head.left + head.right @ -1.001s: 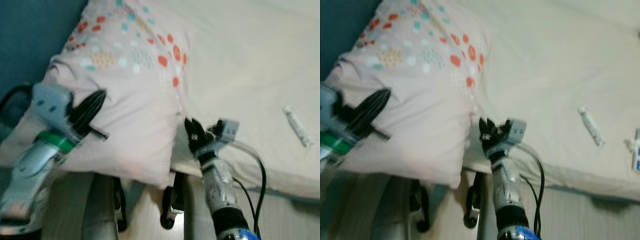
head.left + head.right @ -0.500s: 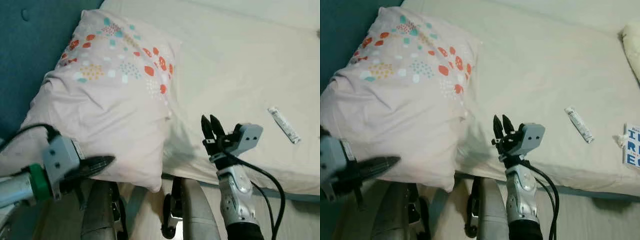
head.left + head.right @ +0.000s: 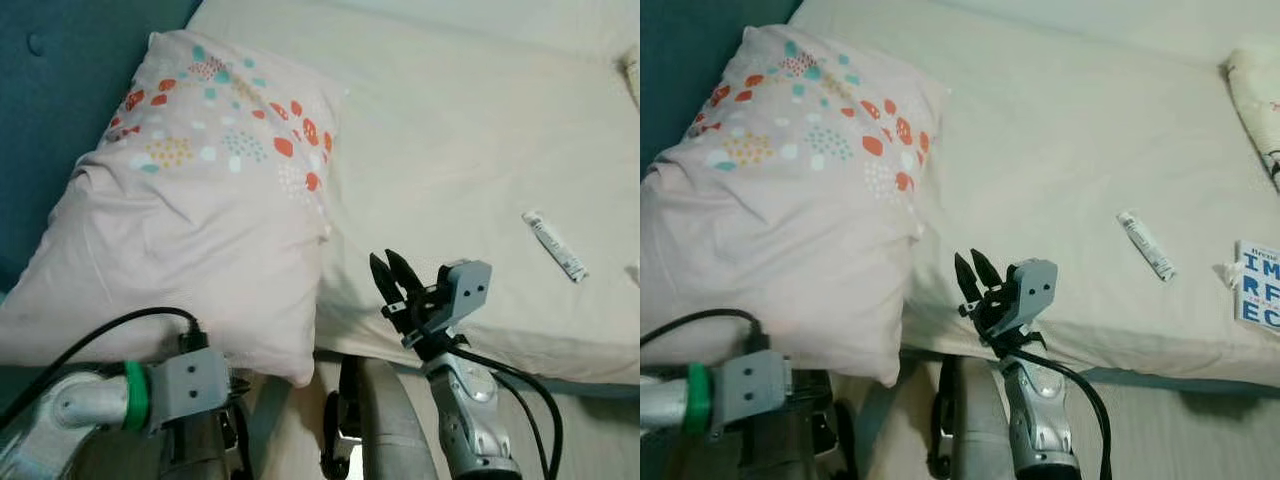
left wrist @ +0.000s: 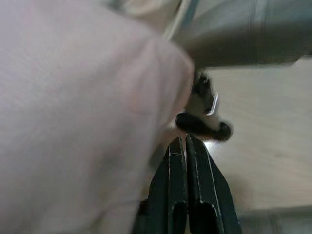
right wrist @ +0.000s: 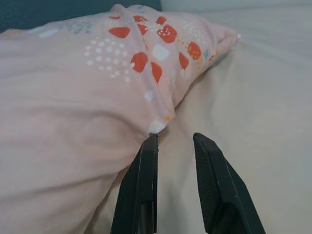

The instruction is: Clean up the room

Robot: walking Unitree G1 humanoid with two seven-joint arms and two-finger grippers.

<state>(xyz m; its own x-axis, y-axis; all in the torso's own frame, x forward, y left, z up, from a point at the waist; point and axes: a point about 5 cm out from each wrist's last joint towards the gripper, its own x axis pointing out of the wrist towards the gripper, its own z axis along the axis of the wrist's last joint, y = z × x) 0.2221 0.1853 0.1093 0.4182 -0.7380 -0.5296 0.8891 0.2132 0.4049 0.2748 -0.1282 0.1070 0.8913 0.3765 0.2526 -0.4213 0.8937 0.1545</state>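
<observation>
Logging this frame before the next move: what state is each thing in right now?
pillow: lying at the head of the bed, one corner overhanging the edge
left gripper: shut, low beside the pillow
right gripper: open, empty, pointing at the pillow
tube: lying flat on the sheet
bed: sheet creased

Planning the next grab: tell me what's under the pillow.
The pillow lies on the bed sheet, its near corner overhanging the edge. Anything beneath it is covered.
</observation>
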